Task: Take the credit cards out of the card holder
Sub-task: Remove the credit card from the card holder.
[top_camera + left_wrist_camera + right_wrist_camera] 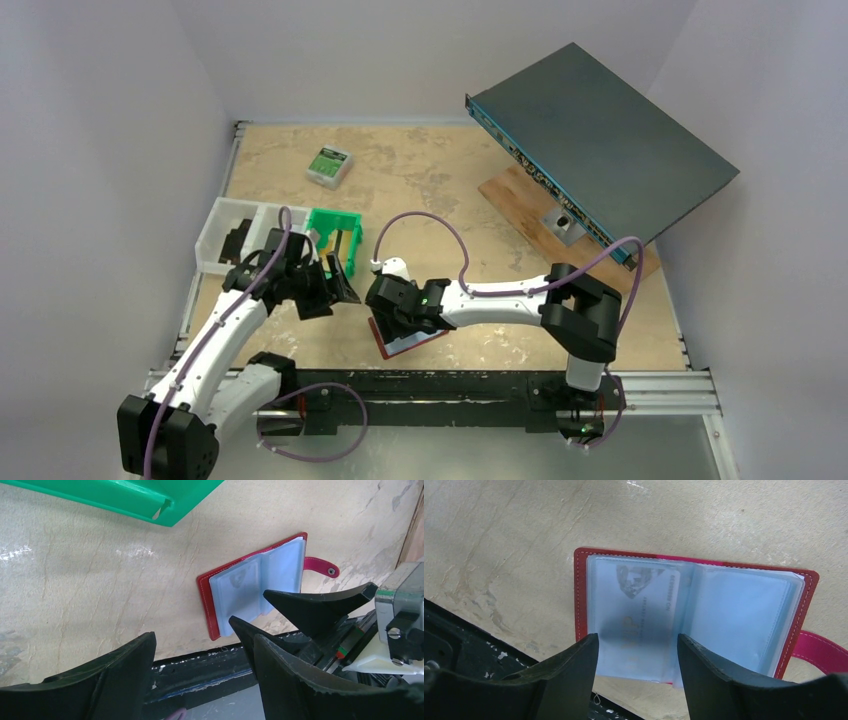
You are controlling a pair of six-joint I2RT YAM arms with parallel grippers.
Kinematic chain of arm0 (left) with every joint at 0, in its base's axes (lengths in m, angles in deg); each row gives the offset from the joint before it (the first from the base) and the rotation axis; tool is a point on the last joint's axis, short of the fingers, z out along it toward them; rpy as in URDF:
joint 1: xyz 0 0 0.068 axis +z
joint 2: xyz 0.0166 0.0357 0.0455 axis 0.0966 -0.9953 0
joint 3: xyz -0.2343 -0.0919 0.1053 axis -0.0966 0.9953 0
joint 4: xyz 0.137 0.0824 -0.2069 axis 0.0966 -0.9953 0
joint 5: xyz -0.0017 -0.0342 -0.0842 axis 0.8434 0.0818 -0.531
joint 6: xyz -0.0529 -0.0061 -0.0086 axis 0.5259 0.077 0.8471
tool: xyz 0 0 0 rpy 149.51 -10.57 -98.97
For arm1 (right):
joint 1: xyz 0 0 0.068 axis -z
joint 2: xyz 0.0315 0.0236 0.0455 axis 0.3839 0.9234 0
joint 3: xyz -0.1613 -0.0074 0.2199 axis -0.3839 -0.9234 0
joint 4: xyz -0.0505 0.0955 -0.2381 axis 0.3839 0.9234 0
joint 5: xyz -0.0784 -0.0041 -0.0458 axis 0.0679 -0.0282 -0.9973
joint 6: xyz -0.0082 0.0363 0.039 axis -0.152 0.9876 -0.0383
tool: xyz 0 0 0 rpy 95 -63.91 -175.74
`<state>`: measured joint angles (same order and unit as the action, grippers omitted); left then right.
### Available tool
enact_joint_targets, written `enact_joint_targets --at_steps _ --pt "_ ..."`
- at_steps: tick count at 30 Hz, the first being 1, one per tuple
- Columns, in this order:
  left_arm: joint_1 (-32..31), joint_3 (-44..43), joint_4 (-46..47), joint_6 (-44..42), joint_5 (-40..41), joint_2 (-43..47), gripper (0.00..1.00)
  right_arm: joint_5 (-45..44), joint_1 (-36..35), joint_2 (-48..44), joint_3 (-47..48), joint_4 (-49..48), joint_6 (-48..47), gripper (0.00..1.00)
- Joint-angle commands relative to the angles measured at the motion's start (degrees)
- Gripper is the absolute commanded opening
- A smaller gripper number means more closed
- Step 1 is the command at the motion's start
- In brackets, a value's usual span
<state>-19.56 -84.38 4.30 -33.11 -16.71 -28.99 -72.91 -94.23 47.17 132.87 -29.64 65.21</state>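
Note:
The red card holder [580, 595] lies open and flat on the table near the front edge, pale blue pockets up and its snap tab [819, 647] to the right. One card [644, 605] shows through the left pocket's clear sleeve. The holder also shows in the left wrist view [205, 605] and, partly under my right gripper, in the top view [410, 346]. My right gripper [636, 642] is open, with its fingertips straddling the lower edge of the left pocket. My left gripper [202, 642] is open and empty, a little left of the holder and apart from it.
A green plastic bin [335, 235] and a clear compartment tray [232, 232] stand behind my left gripper [343, 287]. A small green-and-white box [328, 165] lies at the back. A dark network switch [600, 140] leans on a wooden board [515, 195] at the right. A black rail [450, 385] runs along the front edge.

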Motion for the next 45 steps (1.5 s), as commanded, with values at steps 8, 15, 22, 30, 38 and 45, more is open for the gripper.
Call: enact_joint_targets --at_steps 8,15,22,30,38,45 --pt "-0.20 3.11 4.73 3.03 -1.67 0.47 0.71 -2.48 -1.08 0.28 1.57 -0.34 2.33 0.53" --pt "-0.22 4.47 5.43 3.89 -2.04 0.87 0.71 -3.11 -1.47 2.37 1.90 1.23 3.21 0.51" --pt "-0.21 5.72 6.54 4.33 -2.99 0.44 0.71 -0.88 -1.47 2.72 -0.94 1.07 6.51 0.47" --pt "-1.92 6.88 9.21 5.07 -4.93 -1.37 0.70 3.25 -0.37 2.15 -5.97 -3.16 8.82 0.36" --pt "-7.37 7.89 14.31 8.39 -6.67 -3.79 0.47 10.93 3.11 -1.88 -12.36 -12.97 9.98 0.08" --pt "-10.84 7.16 18.60 9.92 -6.31 -7.55 0.11 19.45 7.78 -6.56 -19.68 -24.62 11.86 0.00"
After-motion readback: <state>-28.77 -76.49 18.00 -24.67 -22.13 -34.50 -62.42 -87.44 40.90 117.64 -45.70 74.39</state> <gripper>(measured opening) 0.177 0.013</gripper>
